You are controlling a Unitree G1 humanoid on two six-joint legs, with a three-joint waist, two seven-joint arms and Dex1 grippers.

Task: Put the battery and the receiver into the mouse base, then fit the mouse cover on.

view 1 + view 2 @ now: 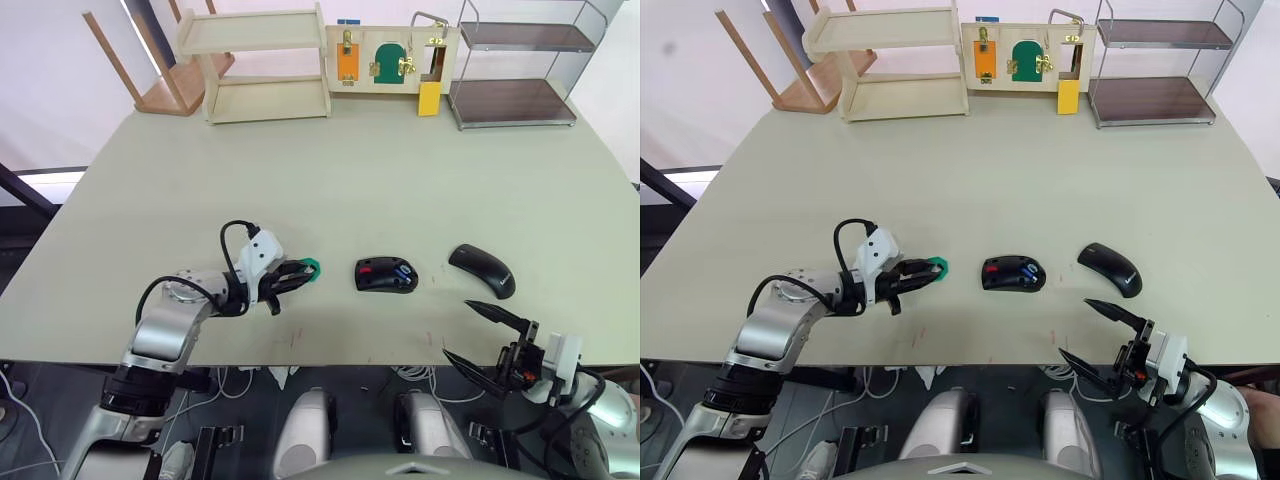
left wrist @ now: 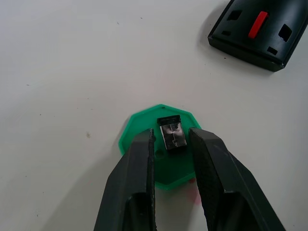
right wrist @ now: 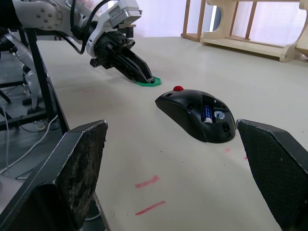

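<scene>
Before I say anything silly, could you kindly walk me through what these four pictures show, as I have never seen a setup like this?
It is a two-armed humanoid robot at a pale table. Two pictures come from cameras in its head, looking down over its arms; the other two come from cameras on each wrist.

The left tool is down at a green disc, its fingers open on either side of the tiny dark receiver lying on it, not yet gripping it. The right tool hangs open and empty at the table's near edge.

In the middle lies the mouse base, with the blue battery already in its compartment. The glossy mouse cover lies apart, to its right. Wooden shelves, a latch board and a wire rack stand along the far edge.
</scene>
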